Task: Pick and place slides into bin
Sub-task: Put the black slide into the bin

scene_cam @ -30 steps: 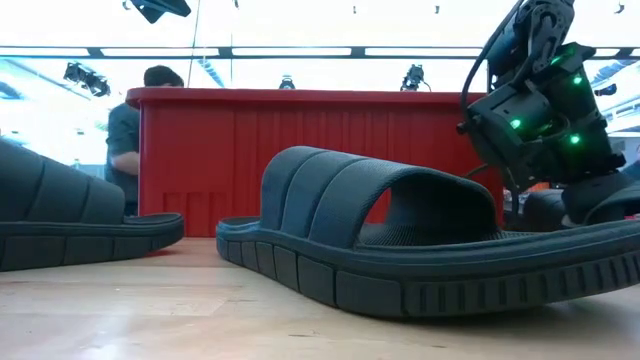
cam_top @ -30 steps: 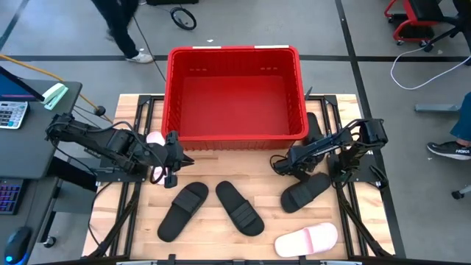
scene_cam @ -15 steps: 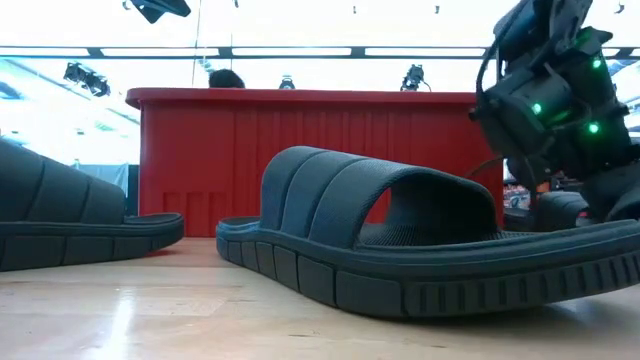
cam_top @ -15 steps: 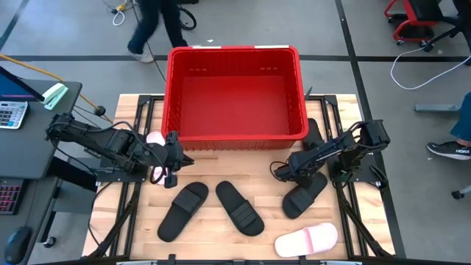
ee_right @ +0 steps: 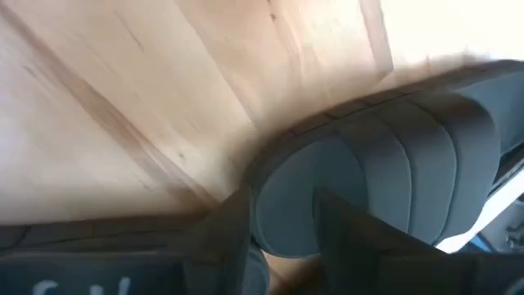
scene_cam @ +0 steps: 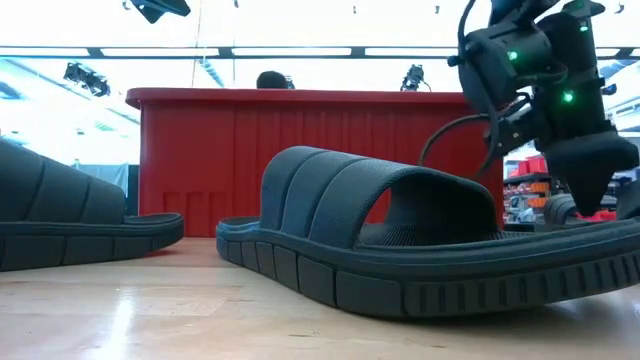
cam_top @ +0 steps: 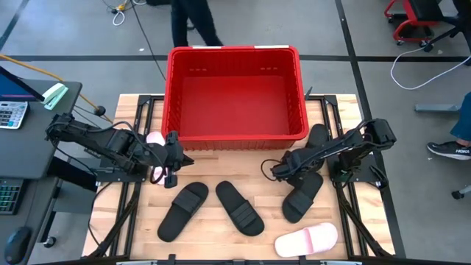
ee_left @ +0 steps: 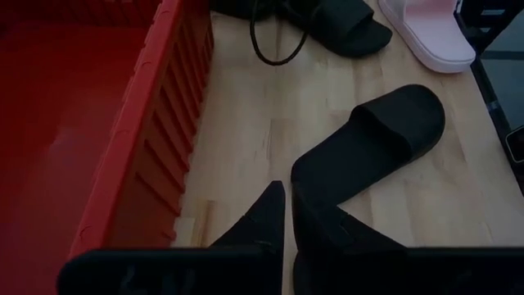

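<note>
The red bin (cam_top: 234, 50) stands at the table's far middle. My right gripper (cam_top: 276, 171) is low over the table's right half, part open over a black slide (cam_top: 303, 197) that lies flat on its sole. Two more black slides (cam_top: 182, 210) (cam_top: 239, 208) lie near the front middle. Another black slide (cam_top: 316, 136) lies partly under my right arm. One pink slide (cam_top: 307, 239) lies at the front right, and another (cam_top: 154, 138) lies under my left arm. My left gripper (cam_top: 184, 158) is shut and empty beside the bin's near left corner. My right gripper has its two fingers (ee_right: 233, 233) over the black slide's rounded end, short of the ribbed strap (ee_right: 303, 192). They slant down from the table's right. The slide's sole rests on the table.
The bin's ribbed wall (ee_left: 147, 147) is close beside my left gripper. A cable loop (ee_left: 274, 41) from the right arm hangs over the table. A person (cam_top: 193, 22) walks on the floor beyond the bin. A desk with a calculator (cam_top: 11, 114) stands at the left.
My right gripper has moved toward the table's left edge and slightly toward the near edge. The black slide under it has turned on the table, its near end swinging toward the near edge. The person beyond the bin has walked to the right.
</note>
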Action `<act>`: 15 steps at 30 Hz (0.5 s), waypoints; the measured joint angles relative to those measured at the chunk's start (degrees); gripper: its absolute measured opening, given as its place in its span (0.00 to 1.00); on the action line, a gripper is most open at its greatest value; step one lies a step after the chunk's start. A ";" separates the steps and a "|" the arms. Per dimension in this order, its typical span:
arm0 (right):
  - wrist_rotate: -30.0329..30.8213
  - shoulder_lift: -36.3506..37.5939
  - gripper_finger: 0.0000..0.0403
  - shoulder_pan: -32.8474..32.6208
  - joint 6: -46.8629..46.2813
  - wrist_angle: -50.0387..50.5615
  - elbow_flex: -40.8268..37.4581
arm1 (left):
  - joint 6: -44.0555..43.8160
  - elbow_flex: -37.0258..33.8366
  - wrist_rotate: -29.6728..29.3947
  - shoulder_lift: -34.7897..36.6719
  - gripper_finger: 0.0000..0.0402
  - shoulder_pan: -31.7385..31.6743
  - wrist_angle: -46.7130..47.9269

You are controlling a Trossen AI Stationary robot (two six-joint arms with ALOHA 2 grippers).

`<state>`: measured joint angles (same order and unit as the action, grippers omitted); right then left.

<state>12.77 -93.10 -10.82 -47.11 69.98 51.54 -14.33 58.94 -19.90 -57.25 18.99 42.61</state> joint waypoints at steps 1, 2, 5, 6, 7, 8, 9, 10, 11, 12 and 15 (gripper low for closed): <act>-0.46 -0.02 0.34 -0.15 -0.65 -0.57 -0.48 | 0.04 0.00 0.01 0.00 0.08 -0.01 0.01; -0.75 -0.02 0.34 -0.28 -0.99 -1.24 -0.99 | 0.03 0.00 0.02 -0.01 0.08 0.01 0.03; -1.33 -0.04 0.34 -1.25 -2.32 -3.39 -2.27 | 0.03 0.00 0.02 0.00 0.09 0.01 0.01; -1.33 -0.04 0.34 -1.68 -2.85 -3.45 -2.42 | 0.04 0.00 0.00 0.00 0.10 -0.01 0.00; -1.31 -0.04 0.34 -2.12 -3.54 -3.53 -2.48 | 0.01 0.00 0.01 0.00 0.10 -0.01 0.00; -1.29 -0.04 0.34 -2.61 -4.18 -3.56 -2.49 | 0.00 0.00 0.02 -0.01 0.10 0.00 0.00; -1.27 -0.04 0.34 -3.07 -4.62 -3.64 -2.49 | 0.02 0.00 0.00 0.00 0.10 -0.01 0.00; -1.33 -0.04 0.34 -3.57 -4.88 -3.68 -2.49 | 0.04 0.00 0.00 0.00 0.10 -0.01 0.00; -1.33 -0.04 0.34 -4.01 -4.99 -3.67 -2.49 | 0.01 0.00 0.02 -0.02 0.10 0.01 0.00; -1.33 -0.04 0.34 -4.35 -5.17 -3.67 -2.49 | 0.00 0.00 0.02 -0.01 0.09 0.00 0.02; -1.14 -0.04 0.34 -5.27 -5.38 -3.48 -2.49 | 0.02 0.00 0.02 -0.02 0.08 0.01 0.02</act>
<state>11.63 -93.14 -16.09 -52.49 66.50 49.06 -14.31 58.94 -19.88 -57.27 19.00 42.63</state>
